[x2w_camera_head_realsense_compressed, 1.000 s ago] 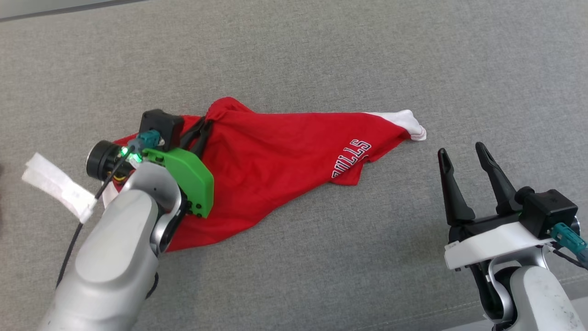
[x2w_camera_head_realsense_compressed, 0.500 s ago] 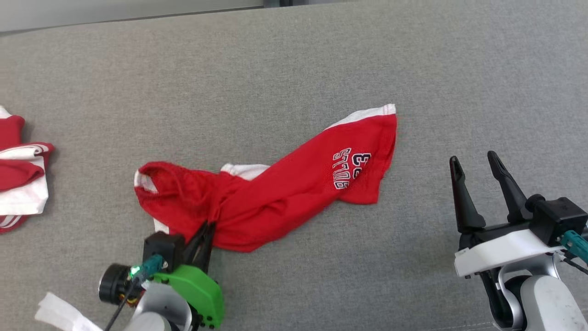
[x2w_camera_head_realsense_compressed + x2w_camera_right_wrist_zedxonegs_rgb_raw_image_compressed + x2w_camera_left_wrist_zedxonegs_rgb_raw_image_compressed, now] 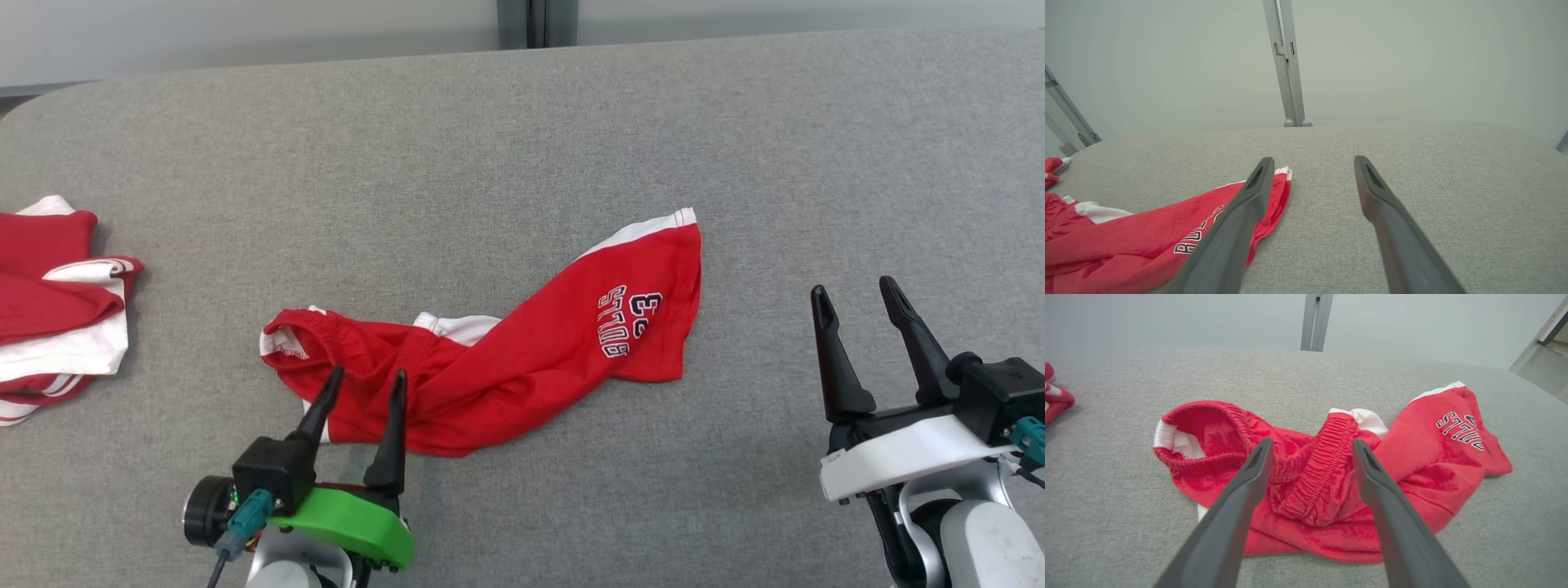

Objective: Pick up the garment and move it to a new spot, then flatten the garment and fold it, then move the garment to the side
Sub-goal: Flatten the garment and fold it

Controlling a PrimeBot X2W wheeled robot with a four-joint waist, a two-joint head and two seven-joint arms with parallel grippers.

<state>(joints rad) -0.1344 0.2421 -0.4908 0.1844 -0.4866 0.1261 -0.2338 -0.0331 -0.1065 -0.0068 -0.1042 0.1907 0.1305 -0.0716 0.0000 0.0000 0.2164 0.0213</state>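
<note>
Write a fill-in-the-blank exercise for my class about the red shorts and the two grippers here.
The left gripper, at the waistband end of the red shorts, is wide ____.
The shorts lie on a ____ fabric surface.
The right gripper holds ____.
A pile of red and white clothes lies at the head view's far ____.
Missing words: open; grey; nothing; left.

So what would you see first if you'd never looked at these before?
The bright red shorts jump out first, lying crumpled in the middle of the grey surface. Next is the left gripper with its green base, open at the shorts' waistband end, while the right gripper sits open off to the right. A red and white pile lies at the far left.
</note>
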